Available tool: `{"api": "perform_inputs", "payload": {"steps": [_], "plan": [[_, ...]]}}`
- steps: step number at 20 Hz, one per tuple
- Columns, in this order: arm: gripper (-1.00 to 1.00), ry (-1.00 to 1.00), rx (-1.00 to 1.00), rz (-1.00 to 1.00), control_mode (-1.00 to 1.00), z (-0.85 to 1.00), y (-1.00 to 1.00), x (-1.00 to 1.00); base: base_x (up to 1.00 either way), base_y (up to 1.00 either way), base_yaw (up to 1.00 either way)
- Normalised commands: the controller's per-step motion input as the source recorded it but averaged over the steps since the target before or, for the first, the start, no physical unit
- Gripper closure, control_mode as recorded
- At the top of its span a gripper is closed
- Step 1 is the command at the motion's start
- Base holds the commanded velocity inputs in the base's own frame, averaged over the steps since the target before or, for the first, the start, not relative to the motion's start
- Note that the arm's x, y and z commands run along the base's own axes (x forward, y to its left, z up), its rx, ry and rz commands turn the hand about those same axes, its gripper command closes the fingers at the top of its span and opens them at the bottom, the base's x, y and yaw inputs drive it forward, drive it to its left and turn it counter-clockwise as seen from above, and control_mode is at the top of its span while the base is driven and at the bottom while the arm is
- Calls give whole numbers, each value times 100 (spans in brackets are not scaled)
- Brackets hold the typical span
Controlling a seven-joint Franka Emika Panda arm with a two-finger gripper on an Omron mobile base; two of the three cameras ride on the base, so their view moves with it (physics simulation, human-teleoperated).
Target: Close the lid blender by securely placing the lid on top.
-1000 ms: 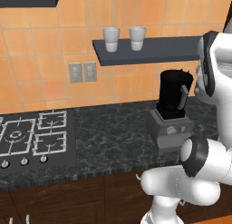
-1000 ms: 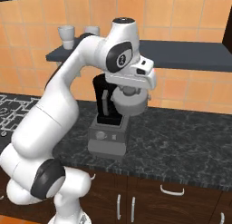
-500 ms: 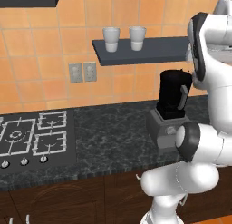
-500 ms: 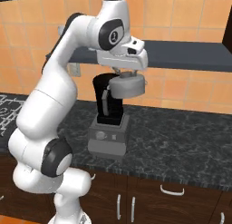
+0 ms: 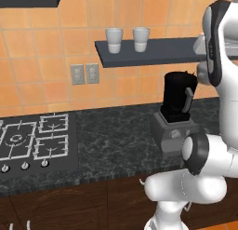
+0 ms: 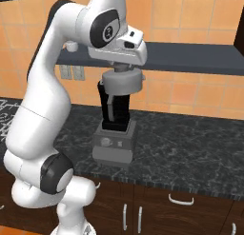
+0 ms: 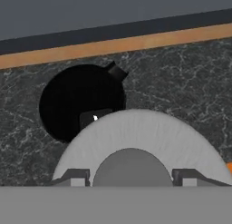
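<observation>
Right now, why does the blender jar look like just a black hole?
In the hand view the tall black blender jar is seen from above, flat black, unshaded inside; the round light-grey lid is evenly lit. In the left base view the jar has no glare.

Lid [image 6: 122, 82] above blender [image 6: 114, 124]

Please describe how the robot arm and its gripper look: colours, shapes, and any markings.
The arm is glossy white, built of rounded, tube-like links with dark grey to black round caps at the joints. The hand is a white, boxy block with small dark spots on its side. The gripper has two small grey finger tips. No cables are visible, but a black cap near the wrist has a small white logo.
</observation>
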Motion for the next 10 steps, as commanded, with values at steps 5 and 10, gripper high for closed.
{"api": "perform_inputs", "payload": {"steps": [5, 10], "plan": [[100, -9, 0, 18, -100, 0, 61, 31, 0, 0, 0], [100, -11, 0, 17, -100, -2, 27, 29, 0, 0, 0]]}}
